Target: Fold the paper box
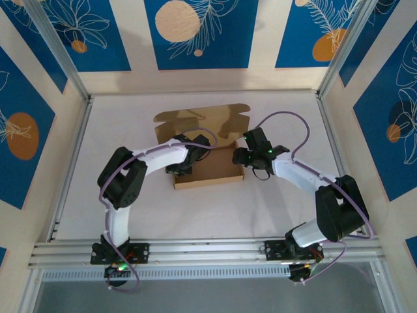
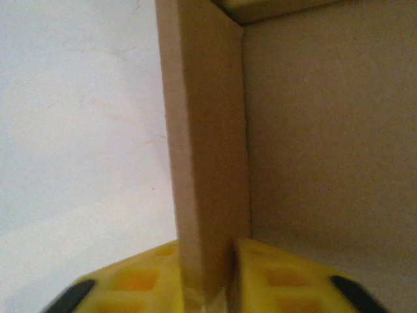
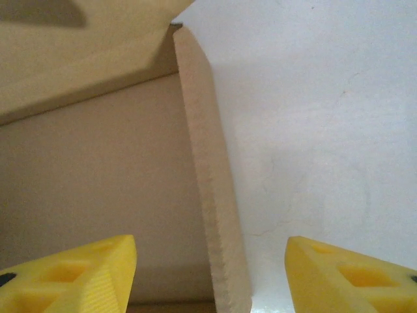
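Step in hand: setting up the short side walls of the paper box (image 1: 215,168). I judge the tray half formed and the lid not yet closed.
Box position: on the worktop (image 1: 130,130), lying between the two pairs of fingers, floor flat, with one side wall standing in each finger gap.
Left fingers (image 2: 130,287): narrow, one pad outside and one inside the left side wall (image 2: 205,163). They seem to pinch it, though the close view is blurred right at the contact.
Right fingers (image 3: 85,274): wide apart, straddling the right side wall (image 3: 215,195) and touching neither face. The wall runs up the middle of the gap.
Lid flap (image 1: 202,120): beyond both pairs of fingers, open and leaning away from the arms.
Next move calls for: probably the right fingers closing on their wall, or pressing it inward, while the left pair keeps its side upright. Both walls need to stay square so the lid can come down over them, and the light box must not skate on the smooth worktop.
In the way: both wrists crowd over the tray, so the lid has no free path down until they clear.
Around: purple cables (image 1: 287,120) loop behind the right wrist. Bare white worktop lies outside each outer finger, and blue patterned panels (image 1: 195,32) stand well beyond the lid.
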Tool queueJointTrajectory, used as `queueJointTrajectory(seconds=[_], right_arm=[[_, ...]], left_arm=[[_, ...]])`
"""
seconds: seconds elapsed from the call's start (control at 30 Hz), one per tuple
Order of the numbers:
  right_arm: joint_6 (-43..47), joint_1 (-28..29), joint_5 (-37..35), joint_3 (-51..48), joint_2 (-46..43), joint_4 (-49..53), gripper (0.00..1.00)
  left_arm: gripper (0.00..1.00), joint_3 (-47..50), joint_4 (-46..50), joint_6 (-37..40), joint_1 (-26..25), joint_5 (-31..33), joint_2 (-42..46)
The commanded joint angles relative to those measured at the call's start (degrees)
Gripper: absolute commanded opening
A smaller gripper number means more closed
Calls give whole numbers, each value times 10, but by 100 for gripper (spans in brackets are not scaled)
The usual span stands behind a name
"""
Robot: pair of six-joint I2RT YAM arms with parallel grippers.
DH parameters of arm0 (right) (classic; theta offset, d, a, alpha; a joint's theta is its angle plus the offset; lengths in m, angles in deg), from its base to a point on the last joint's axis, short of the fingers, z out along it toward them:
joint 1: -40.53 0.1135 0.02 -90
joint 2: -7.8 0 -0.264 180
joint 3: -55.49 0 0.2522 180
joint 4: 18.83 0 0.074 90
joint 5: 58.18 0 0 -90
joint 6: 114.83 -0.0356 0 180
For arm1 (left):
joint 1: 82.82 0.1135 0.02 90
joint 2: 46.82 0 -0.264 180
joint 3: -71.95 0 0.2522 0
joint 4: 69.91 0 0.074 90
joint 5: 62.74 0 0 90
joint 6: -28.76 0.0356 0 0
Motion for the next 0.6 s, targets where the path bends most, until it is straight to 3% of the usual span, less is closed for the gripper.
queueJointTrajectory(seconds=[0.0, 0.1, 0.2, 0.37, 0.47, 0.57], right_arm=[[11, -8, 23, 10, -42, 25, 65], [36, -9, 20, 27, -88, 44, 73], [70, -1, -51, 28, -147, 61, 74], [161, -33, -19, -37, -257, -73, 71], [266, -48, 1, -25, -228, -128, 76], [344, -72, 37, 25, -149, -116, 81]], left_arm=[[38, 19, -2, 34, -7, 12, 42], [49, 40, -47, 61, -6, 11, 111], [58, 64, -93, 114, -7, 13, 195], [78, 167, -245, 263, 2, -35, 389], [81, 224, -326, 323, 48, -100, 473], [83, 201, -309, 338, 109, -125, 459]])
